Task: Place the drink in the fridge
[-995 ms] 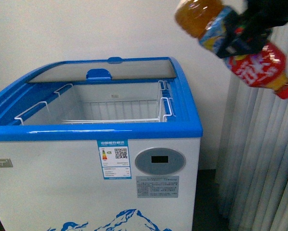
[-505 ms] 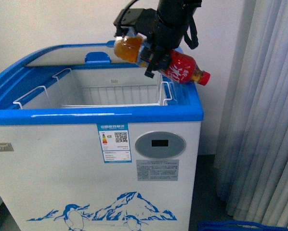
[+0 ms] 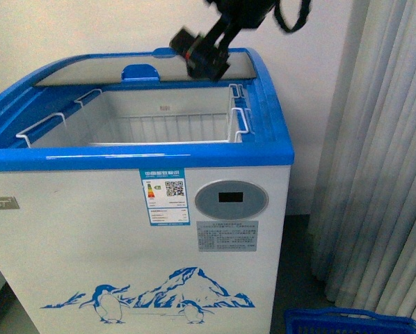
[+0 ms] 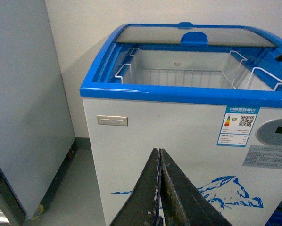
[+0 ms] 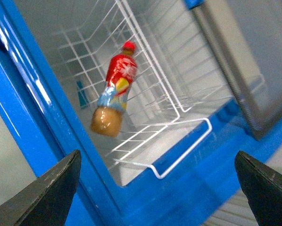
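I'm looking at a plain white wall with pale grey curtains [image 3: 375, 174] hanging to the right, and a grey cabinet [image 4: 23, 108] standing left of the fridge [image 3: 138, 229]. The fridge's glass lid [image 3: 90, 73] is slid back toward the wall, so the front part of the well is open, with a white wire basket [image 3: 159, 129] hanging inside.

By my reading the task is nearly finished. In the right wrist view the drink [image 5: 115, 96] is inside the fridge, among the wire grids, red cap pointing away from the camera and the amber end nearer; nothing is gripping it. Whether it has settled or is mid-drop I cannot tell, since the picture is blurred. From the front view the bottle is hidden below the rim. What is left, I'd judge, is pulling my arm clear, and perhaps sliding the lid shut.

My right arm reaches in from the top of the front view, its right pincer [image 3: 202, 54] hovering above the back right part of the opening, tilted downward. Its tips are spread wide and empty [image 5: 162, 188]. The left pincer [image 4: 160, 188] hangs low in front of the fridge, tips pressed together, holding nothing.
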